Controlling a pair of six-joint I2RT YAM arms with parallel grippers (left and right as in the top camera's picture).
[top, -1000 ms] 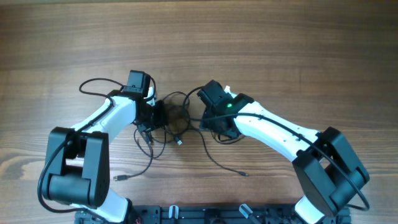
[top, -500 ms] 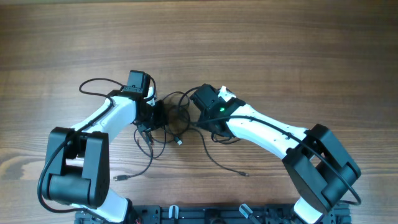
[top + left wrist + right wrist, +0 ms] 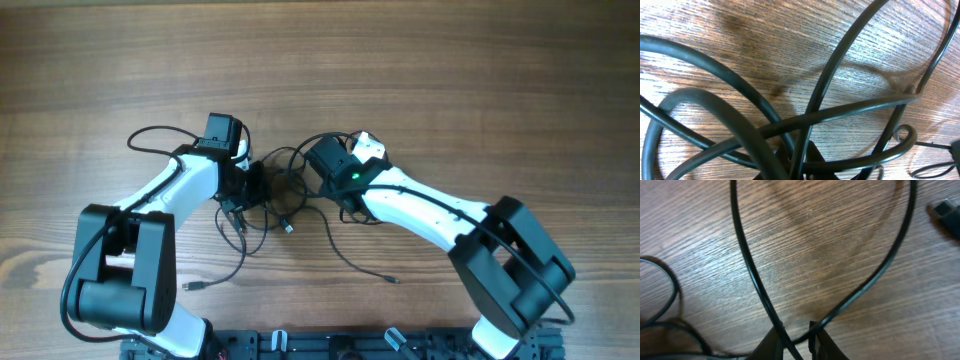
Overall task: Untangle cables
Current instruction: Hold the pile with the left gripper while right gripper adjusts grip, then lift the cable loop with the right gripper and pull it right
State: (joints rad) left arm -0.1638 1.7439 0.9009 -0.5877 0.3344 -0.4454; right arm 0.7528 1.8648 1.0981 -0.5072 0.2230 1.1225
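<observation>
Compared with 1 s ago, the right arm [image 3: 430, 210] sits further left in the overhead view: its wrist has closed in on the tangle, and its bulky rear joint has shifted left too. The left arm [image 3: 185, 180] has not moved. The cables [image 3: 285, 193] lie in the same heap between the 2 grippers, with loose tails trailing toward the robot's base.

The right gripper [image 3: 796, 344] has its jaws slightly apart, with only the tips showing at the bottom of the right wrist view. 1 thin strand [image 3: 750, 265] runs straight into the gap between them. A 2nd strand crosses it right at the tips, then curves away ahead of the jaws into a wide loop on the table [image 3: 830, 255]. Neither strand looks squeezed. A plug end [image 3: 944, 211] lies well ahead of the jaws and off to one side, apart from the loop.

The left gripper [image 3: 250, 188] is buried in the heap. In its wrist view several strands cross directly in front of the lens, and I cannot tell whether its jaws are spread or pressed together
</observation>
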